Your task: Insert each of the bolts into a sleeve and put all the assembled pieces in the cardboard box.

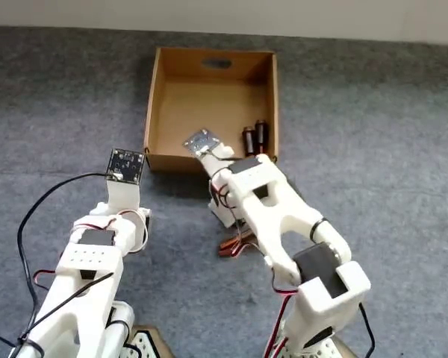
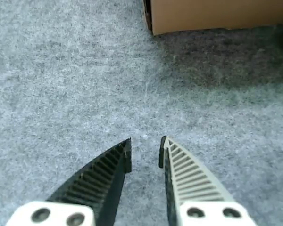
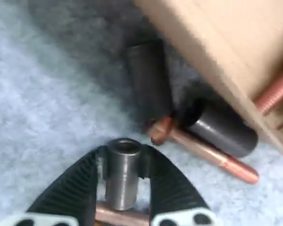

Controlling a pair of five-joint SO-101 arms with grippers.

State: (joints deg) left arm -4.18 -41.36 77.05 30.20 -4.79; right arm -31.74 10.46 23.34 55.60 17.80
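- Black ribbed fingers (image 3: 80, 183) of the right gripper (image 3: 124, 155) are clenched on a grey sleeve (image 3: 122, 181); the sleeve lies along the fingers, open bore facing away from the wrist.
- A copper piece (image 3: 120, 215) crosses between the finger roots at the sleeve's near end; cannot tell whether it is a bolt.
- Just past the fingertips, on the grey carpet (image 3: 42, 103), a copper bolt (image 3: 207, 153) lies loose, head nearest the tips.
- A dark sleeve (image 3: 148, 82) lies with one end at that head; a second dark sleeve (image 3: 224, 129) lies beside the shank.
- The cardboard box (image 3: 212, 42) has its wall just behind these parts; a threaded copper end (image 3: 276, 94) shows past the wall's edge.
- High view: the right arm (image 1: 284, 224) sits low before the box's near wall; two assembled pieces (image 1: 254, 137) lie side by side inside, in the near corner on that arm's side.
- The left gripper (image 2: 145, 149) is released, tips slightly apart with carpet showing between them; it hangs over the carpet, near a box corner.
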